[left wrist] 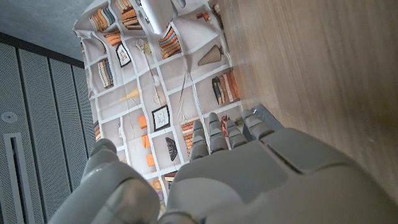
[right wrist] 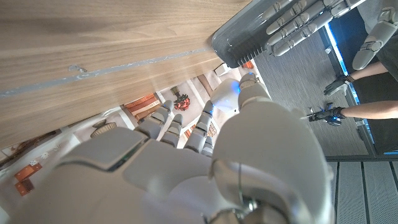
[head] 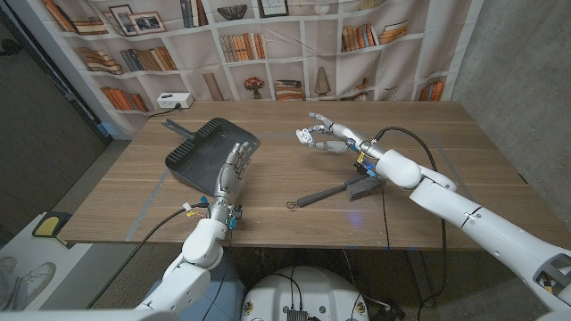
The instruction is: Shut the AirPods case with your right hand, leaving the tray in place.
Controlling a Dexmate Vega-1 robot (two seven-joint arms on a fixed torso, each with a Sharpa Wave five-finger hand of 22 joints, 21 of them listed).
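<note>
Both hands hover: right hand [head: 328, 135] pinching AirPods case [head: 304, 136]; left hand [head: 230, 171] fingers straight, empty.

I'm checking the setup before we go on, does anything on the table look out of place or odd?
Yes. The AirPods case is off the table, pinched open in the right hand. The dark tray sits askew beside the left hand, and a small brush lies loose near the right arm.

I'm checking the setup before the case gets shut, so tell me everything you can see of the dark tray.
The tray is a dark grey, plastic-looking dustpan shape with a raised rim and a short handle pointing toward the back left. It lies flat on the wooden table, left of centre. The left hand stands at its near right edge, fingers over the rim; contact is unclear. It looks empty.
</note>
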